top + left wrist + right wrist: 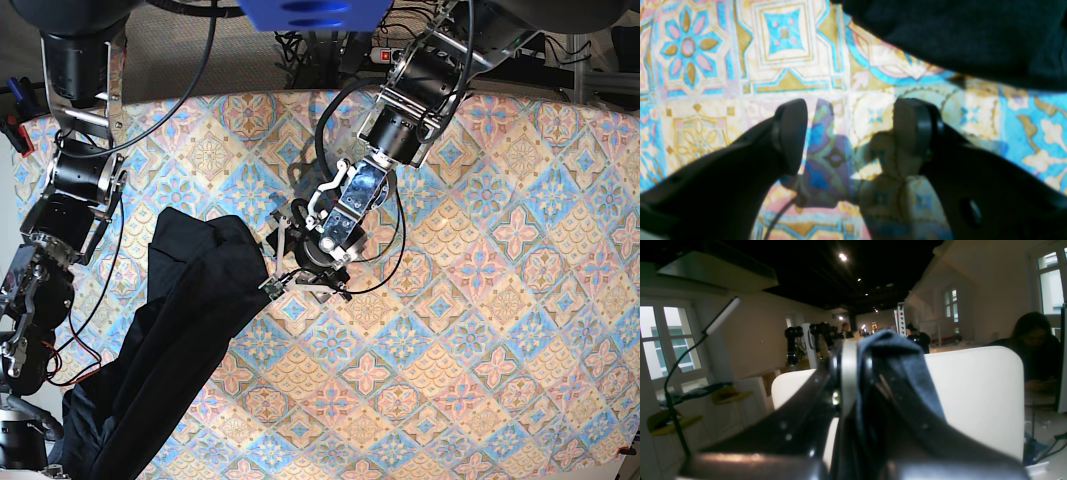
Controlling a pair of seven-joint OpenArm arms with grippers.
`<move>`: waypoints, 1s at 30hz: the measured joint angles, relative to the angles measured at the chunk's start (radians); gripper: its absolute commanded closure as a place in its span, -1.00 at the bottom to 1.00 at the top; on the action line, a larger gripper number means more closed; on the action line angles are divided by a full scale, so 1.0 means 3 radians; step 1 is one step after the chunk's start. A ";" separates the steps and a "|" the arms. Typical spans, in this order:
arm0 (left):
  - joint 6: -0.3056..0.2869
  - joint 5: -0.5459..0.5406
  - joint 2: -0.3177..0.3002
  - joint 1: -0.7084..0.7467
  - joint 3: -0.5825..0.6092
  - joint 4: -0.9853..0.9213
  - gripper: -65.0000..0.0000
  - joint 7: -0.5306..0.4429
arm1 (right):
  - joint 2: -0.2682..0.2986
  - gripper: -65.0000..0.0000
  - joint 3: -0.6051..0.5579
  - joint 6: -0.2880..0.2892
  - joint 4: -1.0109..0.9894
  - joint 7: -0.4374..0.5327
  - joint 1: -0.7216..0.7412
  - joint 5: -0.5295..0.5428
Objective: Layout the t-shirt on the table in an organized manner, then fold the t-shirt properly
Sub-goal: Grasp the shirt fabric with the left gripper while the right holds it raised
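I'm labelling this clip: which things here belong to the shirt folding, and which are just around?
Job:
t-shirt
table
left gripper, open
right gripper, shut on shirt

Around:
seated person
desk lamp

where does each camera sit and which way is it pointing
Left wrist: behind the open left gripper, looking down at the table; t-shirt edge ahead.
Right wrist: behind the shut right gripper, facing out across the room, t-shirt pinched.
Base: overhead, looking down on both arms.
All views show the t-shirt.
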 measured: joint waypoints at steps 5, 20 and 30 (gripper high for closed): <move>0.0114 0.0013 0.0011 -0.0060 0.0136 -0.0292 -0.24 -0.0437 | -0.0009 1.00 0.0001 0.0000 0.0000 -0.0001 0.0000 -0.0001; 0.0298 0.0106 0.0000 -0.0093 0.0580 -0.0388 -0.24 -0.0587 | -0.0009 1.00 0.0003 -0.0001 0.0000 0.0000 -0.0001 -0.0001; 0.0322 -0.0844 -0.0104 -0.0158 0.0694 -0.0439 -0.24 -0.0788 | -0.0009 1.00 0.0005 -0.0001 0.0000 0.0001 -0.0001 -0.0003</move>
